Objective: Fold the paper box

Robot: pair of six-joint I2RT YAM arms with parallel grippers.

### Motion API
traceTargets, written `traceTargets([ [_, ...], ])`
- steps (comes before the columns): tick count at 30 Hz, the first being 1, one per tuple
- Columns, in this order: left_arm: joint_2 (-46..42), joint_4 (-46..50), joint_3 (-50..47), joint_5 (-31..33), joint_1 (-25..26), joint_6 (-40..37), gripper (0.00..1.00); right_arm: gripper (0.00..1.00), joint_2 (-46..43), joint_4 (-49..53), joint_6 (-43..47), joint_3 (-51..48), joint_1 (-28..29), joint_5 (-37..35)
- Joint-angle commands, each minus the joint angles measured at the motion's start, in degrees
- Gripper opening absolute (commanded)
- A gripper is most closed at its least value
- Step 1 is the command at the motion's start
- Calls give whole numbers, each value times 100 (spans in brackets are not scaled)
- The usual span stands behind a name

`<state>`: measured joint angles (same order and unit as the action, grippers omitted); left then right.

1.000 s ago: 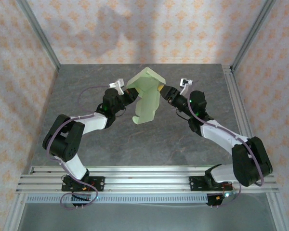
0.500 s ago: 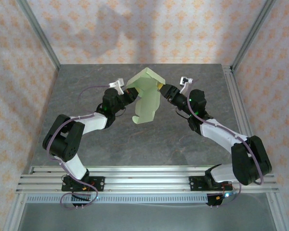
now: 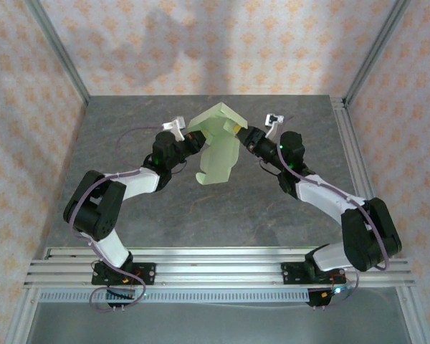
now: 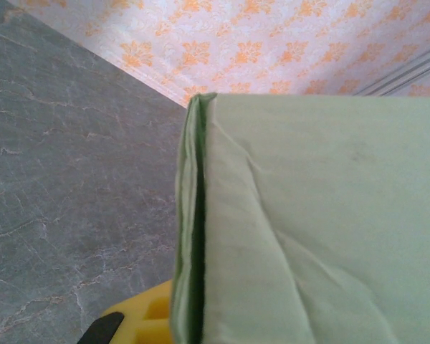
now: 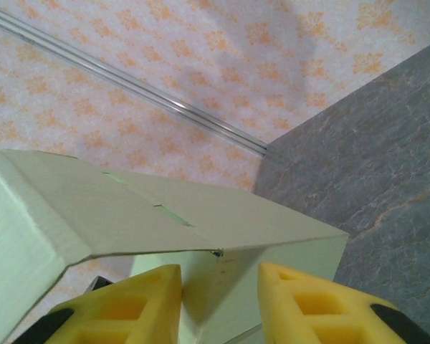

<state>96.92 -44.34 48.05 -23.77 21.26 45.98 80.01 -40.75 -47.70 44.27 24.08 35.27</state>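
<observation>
Yellow pads [image 5: 312, 304] of the right gripper [image 5: 218, 276] stand apart, straddling a lower wall of the paper box [image 5: 165, 215] without visibly pinching it. Seen from overhead, the right gripper [image 3: 241, 131] meets the box's 3 o'clock side. The left gripper [image 3: 193, 138] is clamped on the 9 o'clock side, its finger [image 4: 140, 322] under a doubled card edge. The box hangs between them above the table [image 3: 201, 208], its long axis running 12 to 6 o'clock with a flap trailing toward 6. Both arms are equally near. The next squeeze looks to be the right gripper's, with the box at its 9 o'clock.
</observation>
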Motion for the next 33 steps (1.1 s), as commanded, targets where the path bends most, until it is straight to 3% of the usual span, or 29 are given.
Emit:
traceTargets([
  [1, -224, -84, 2, -23, -25, -191, 0, 29, 30, -36, 41, 152, 36, 138],
  [7, -304, 98, 2, 63, -18, -363, 0, 2, -120, 565, 389, 222, 38, -36],
  [11, -396, 287, 23, 164, -20, -496, 0, 0, -185, 789, 489, 266, 36, -91],
  [12, -417, 319, 25, 190, -18, -521, 0, 2, -196, 827, 498, 266, 39, -98],
  [14, -481, 391, 15, 238, -17, -584, 0, 19, -222, 897, 536, 266, 36, -162],
  [15, -499, 420, 14, 254, -19, -619, 0, 22, -217, 942, 551, 279, 36, -173],
  [19, -573, 527, 11, 326, -16, -742, 0, 31, -162, 1103, 613, 310, 45, -205],
  [24, -662, 616, -6, 412, -16, -903, 0, 31, -60, 1160, 591, 340, 54, -199],
  [25, -675, 636, -4, 438, -12, -938, 0, 28, -47, 1191, 589, 354, 55, -183],
  [29, -718, 732, -15, 595, 10, -1037, 0, 0, -18, 1208, 554, 363, 56, -128],
  [33, -762, 787, -14, 691, 41, -1104, 0, 0, -80, 1206, 538, 319, 58, -127],
])
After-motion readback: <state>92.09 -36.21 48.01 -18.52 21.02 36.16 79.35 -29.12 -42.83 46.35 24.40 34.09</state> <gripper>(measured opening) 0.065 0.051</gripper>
